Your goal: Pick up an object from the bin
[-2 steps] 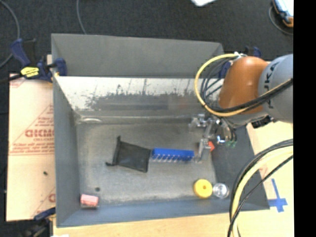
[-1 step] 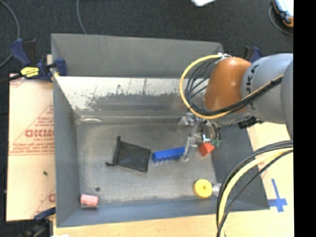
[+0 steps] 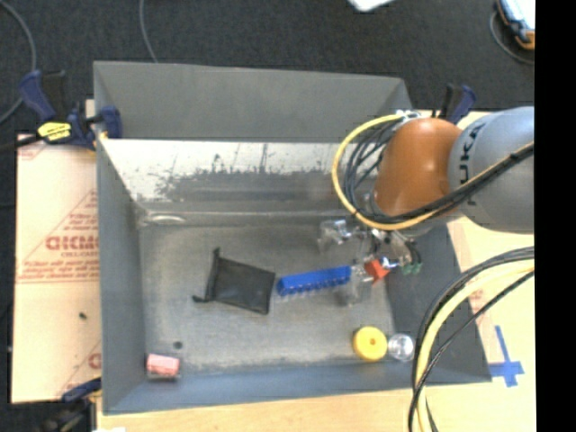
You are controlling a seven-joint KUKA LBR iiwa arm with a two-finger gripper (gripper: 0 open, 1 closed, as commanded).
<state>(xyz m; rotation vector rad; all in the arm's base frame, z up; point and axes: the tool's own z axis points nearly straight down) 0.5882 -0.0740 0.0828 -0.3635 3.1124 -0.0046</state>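
Looking past orange cover point(image 3: 416, 165) up top, seeing gripper point(image 3: 358, 264) hanging low on right side of bin point(image 3: 117, 268), not being able to tell whether squeezing or let go. Spotting blue comb point(image 3: 313, 281) on bin floor near the middle, lying long-ways left to right, right end just beside gripper, rest stretching away leftward toward black thing point(image 3: 241, 286).
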